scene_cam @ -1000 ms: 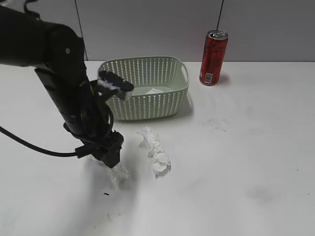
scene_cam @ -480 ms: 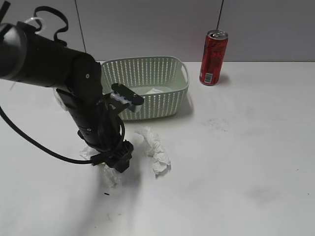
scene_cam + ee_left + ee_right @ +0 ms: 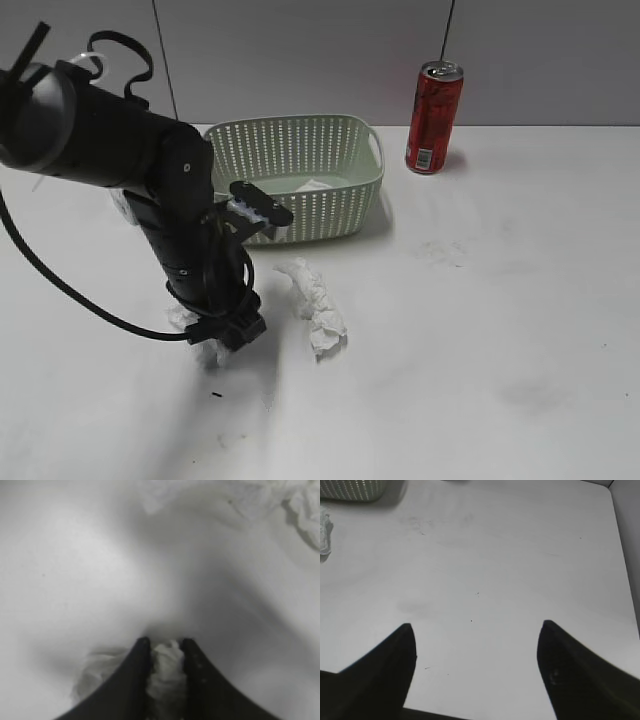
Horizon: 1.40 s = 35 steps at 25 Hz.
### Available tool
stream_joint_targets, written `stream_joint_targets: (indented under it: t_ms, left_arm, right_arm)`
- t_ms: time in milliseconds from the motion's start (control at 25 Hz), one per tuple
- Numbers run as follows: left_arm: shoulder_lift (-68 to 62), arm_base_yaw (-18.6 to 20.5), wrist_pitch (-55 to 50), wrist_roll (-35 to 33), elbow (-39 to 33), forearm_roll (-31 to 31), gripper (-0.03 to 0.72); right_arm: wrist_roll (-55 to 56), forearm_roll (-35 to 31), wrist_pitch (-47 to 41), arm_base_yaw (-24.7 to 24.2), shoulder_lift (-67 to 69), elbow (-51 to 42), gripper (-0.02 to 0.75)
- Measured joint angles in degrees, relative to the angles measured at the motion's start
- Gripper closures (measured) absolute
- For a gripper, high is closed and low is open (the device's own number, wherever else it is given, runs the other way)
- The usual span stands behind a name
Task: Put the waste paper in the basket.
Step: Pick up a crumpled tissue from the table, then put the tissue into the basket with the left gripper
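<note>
Pinching 1 tissue wad (image 3: 165, 667) between nearly closed jaws, the left gripper (image 3: 228, 335) sits low on the table (image 3: 500, 300), near-left of the basket (image 3: 290, 180). Lift straight before swinging far-right over the rim. Another wad (image 3: 316, 305) lies right; the right gripper (image 3: 475, 630) is spread, empty.

left gripper (image 3: 222, 338) is down on a paper wad (image 3: 190, 322), another wad (image 3: 315, 305) just beside it (basket (image 3: 295, 180) sits beyond)

A white table (image 3: 500, 300) carries a green basket (image 3: 340, 215) near the middle and a red can (image 3: 433, 117) at right. Two crumpled paper wads (image 3: 315, 305) lie nearer, one partly hidden.
</note>
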<state>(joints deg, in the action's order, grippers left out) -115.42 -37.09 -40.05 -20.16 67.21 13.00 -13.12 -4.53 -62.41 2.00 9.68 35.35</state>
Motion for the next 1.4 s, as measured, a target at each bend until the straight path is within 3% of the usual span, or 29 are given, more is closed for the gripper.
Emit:
stream_joint_targets:
  t_ms: [120, 200, 480, 640, 880, 1240, 1320, 1400]
  left_arm:
    - [0.0, 0.0, -0.54, 0.0, 0.14, -0.02, 0.622]
    - [0.29, 0.0, -2.75, 0.0, 0.98, -0.71, 0.65]
    - [6.93, 0.0, -6.36, 0.0, 13.81, -3.94, 0.654]
    - [8.43, 0.0, 4.18, 0.0, 21.8, -5.34, 0.656]
    - [6.05, 0.0, 24.99, 0.0, 22.91, -5.83, 0.656]
    - [-4.98, 0.29, 29.45, 0.0, 22.91, -8.46, 0.653]
    - [-6.14, 0.65, 27.35, 0.0, 22.91, -8.46, 0.614]
    - [-6.64, 1.08, 24.59, -0.05, 22.91, -8.46, 0.489]
  right_arm:
    - [0.0, 0.52, -0.04, 0.0, 0.0, 0.0, 0.166]
    - [0.0, 0.64, -0.04, 0.0, 0.0, 0.0, 0.166]
    - [0.0, 0.81, -0.04, 0.0, -0.11, -1.87, 0.166]
    - [0.0, 0.81, -0.11, 0.0, -0.11, -3.79, 0.166]
    - [2.97, 0.36, 2.52, 0.0, -0.76, -7.66, 0.166]
    - [4.71, -1.02, 7.6, 0.0, -3.94, -10.97, 0.166]
    - [4.71, -1.08, 7.67, 0.0, -3.94, -10.97, 0.166]
    - [4.77, -1.08, 7.79, 0.0, -3.94, -10.97, 0.166]
